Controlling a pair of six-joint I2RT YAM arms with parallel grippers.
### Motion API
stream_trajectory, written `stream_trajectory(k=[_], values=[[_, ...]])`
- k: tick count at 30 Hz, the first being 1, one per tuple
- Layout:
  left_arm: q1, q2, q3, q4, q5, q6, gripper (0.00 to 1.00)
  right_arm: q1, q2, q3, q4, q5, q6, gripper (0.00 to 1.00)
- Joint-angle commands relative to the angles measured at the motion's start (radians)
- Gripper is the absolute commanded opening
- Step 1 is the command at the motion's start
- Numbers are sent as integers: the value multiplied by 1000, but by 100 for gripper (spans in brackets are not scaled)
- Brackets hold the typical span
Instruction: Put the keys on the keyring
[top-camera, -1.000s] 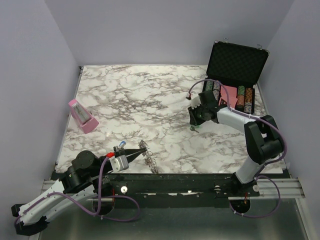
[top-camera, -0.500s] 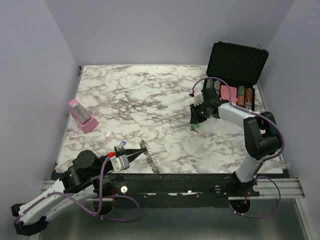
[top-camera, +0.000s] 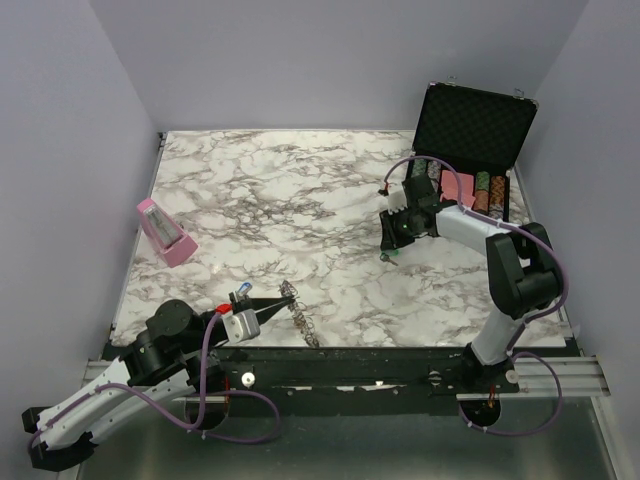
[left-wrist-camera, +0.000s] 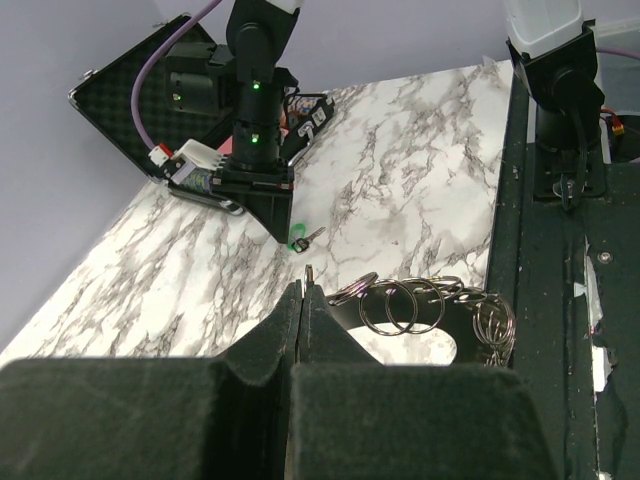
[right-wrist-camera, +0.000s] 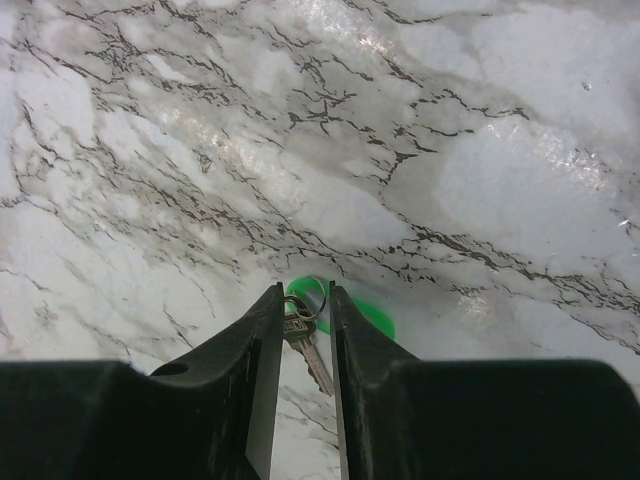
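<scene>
The step in hand was picking up a key, the pickup that comes before any threading. A little right of the middle of the marble table (top-camera: 300, 200), just in front of the open black case (top-camera: 475, 125), the right gripper (right-wrist-camera: 304, 292) pointed down over a small key with a green loop (right-wrist-camera: 303, 335). The key lay flat on the marble, and its silvery blade ran back toward the wrist. The two fingers stood a little apart, one on each side of the key. A sliver of table showed between each finger and the metal, so the key was straddled but not gripped. At the near left edge the left gripper (left-wrist-camera: 303, 288) had its fingers pressed together. They appeared to pinch one end of the keyring (left-wrist-camera: 400, 300), a chain of linked silvery rings trailing off to the right beside the black base rail. Key and keyring were well apart. The next move probably called for the right fingers to settle onto the marble and close squarely on the thin key. It offered little to hold and could skid or tip out. It would then need carrying across to the near left and lining up with a ring.
</scene>
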Motion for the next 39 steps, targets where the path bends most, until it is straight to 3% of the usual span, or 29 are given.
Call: stream_trajectory(k=[1, 39], values=[[-7, -1, 4, 20, -11, 7, 0, -5, 23, 16, -29, 27, 7, 33], [-7, 0, 7, 16, -10, 8, 0, -8, 39, 36, -65, -35, -2, 25]])
